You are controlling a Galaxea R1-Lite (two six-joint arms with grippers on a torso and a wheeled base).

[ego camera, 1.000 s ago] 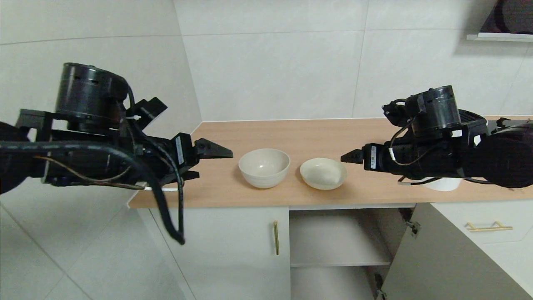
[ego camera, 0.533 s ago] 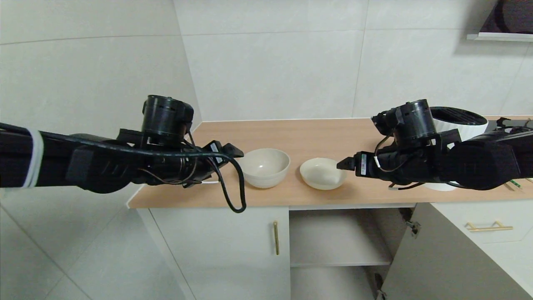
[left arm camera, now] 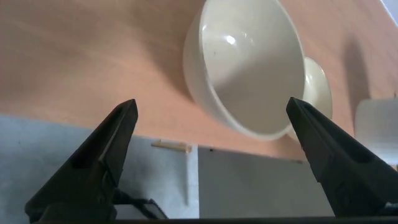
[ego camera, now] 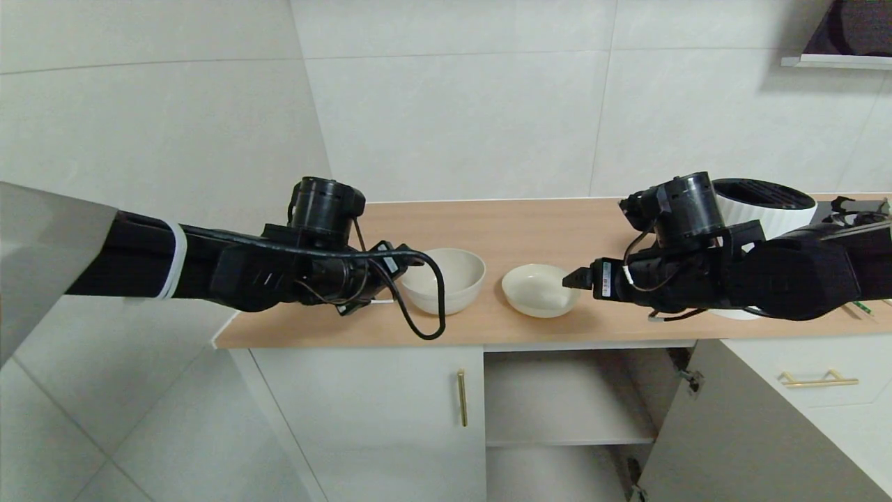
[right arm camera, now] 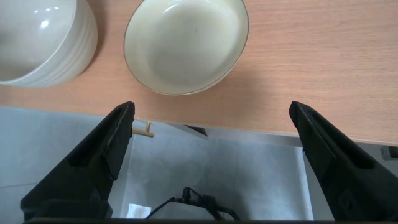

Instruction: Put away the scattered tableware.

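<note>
Two cream bowls stand side by side on the wooden counter [ego camera: 516, 223]. The deep ribbed bowl [ego camera: 446, 280] [left arm camera: 249, 68] [right arm camera: 37, 37] is on the left and the shallow bowl [ego camera: 540, 289] [right arm camera: 186, 43] [left arm camera: 318, 87] on the right. My left gripper [ego camera: 404, 268] [left arm camera: 210, 104] is just left of the deep bowl, open, its fingers wide apart with nothing between them. My right gripper [ego camera: 573, 280] [right arm camera: 211, 109] is open at the shallow bowl's right rim, slightly above it, holding nothing.
A white ribbed pot [ego camera: 766, 202] stands behind my right arm. Below the counter a cabinet [ego camera: 564, 397] is open, its door [ego camera: 732, 432] swung out to the right. A tiled wall closes off the counter's left end.
My left arm has stretched forward and right, bringing its gripper up to the deep bowl. My right gripper has shifted slightly left to the shallow bowl's rim. The bowls have not moved.
</note>
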